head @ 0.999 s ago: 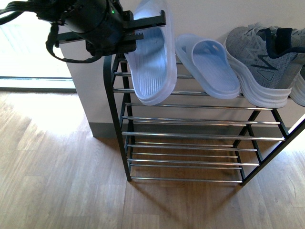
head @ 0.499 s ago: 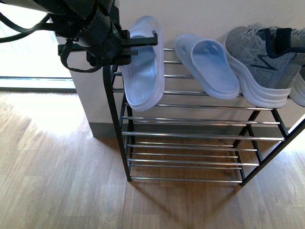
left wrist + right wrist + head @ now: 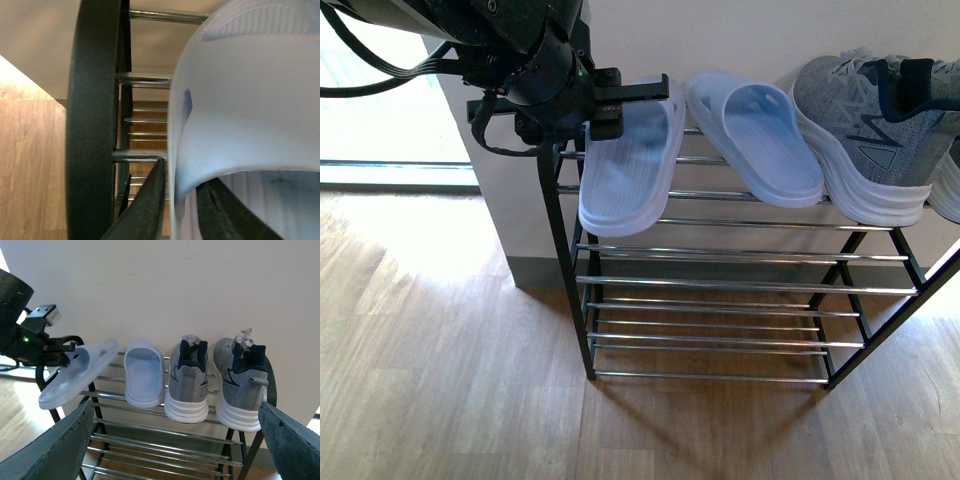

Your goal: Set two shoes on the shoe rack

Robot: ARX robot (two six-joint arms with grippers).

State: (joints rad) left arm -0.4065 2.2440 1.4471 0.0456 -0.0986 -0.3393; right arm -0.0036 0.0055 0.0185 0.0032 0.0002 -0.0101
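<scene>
On the shoe rack top tier both grey sneakers sit, soft-knit and light, best taken at the stiff heel. Left pincer clamps a limp blue slide, now lowered closer to the rods than before. Right pincer gapes wide, empty.

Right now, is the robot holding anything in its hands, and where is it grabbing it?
Yes. The left hand pinches a light blue slide by the side edge near its heel end. The right hand is open and holds nothing.
</scene>
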